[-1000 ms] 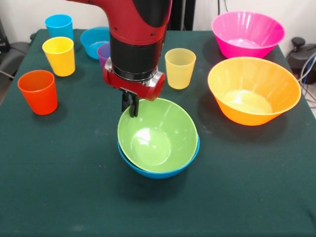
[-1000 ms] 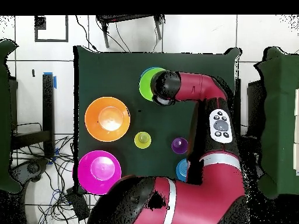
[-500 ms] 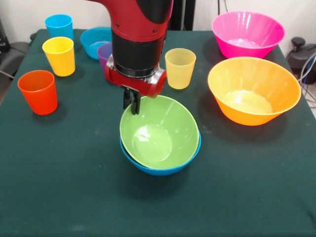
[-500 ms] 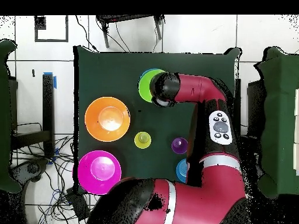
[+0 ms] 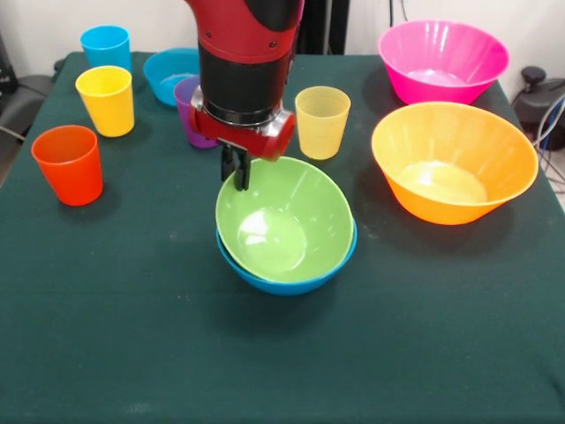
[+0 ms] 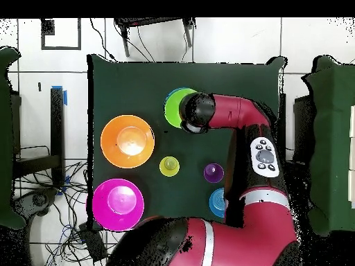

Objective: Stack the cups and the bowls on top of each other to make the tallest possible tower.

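Progress so far, as you see it: green bowl (image 5: pixel 284 221) nested in blue bowl (image 5: pixel 287 281) mid-table, gripper (image 5: pixel 237 177) pinched on its far rim, while orange-yellow bowl (image 5: pixel 455 162), pink bowl (image 5: pixel 442 61) and cups (image 5: pixel 322 122) sit unstacked.

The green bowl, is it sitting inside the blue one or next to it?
Inside. The green bowl is nested in the blue bowl, whose rim shows only as a crescent under it. The gripper is shut on the green bowl's rim.

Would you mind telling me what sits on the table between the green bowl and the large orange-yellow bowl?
Nothing: in the front view only bare dark green cloth separates the green bowl from the large orange-yellow bowl.
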`<state>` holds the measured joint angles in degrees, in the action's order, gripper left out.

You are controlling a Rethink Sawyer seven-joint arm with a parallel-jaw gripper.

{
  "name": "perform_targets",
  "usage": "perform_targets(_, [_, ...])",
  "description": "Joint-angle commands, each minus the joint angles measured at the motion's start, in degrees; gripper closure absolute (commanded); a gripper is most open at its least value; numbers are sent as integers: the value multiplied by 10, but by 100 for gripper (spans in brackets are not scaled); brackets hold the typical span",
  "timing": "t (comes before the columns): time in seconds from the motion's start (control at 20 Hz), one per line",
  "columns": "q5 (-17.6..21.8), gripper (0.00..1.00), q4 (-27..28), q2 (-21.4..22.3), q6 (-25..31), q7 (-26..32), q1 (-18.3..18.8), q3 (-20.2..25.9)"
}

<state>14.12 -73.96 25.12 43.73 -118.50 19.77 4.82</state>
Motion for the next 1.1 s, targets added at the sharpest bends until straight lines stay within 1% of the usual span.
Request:
perform_targets(0.05, [63, 100, -88, 1, -49, 97, 14, 42])
perform_targets(0.4, [67, 100, -98, 0, -68, 94, 17, 44])
perform_targets(0.9, [70, 100, -90, -1, -68, 91, 12, 40])
perform_targets(1.1, [71, 100, -83, -1, -57, 92, 12, 43])
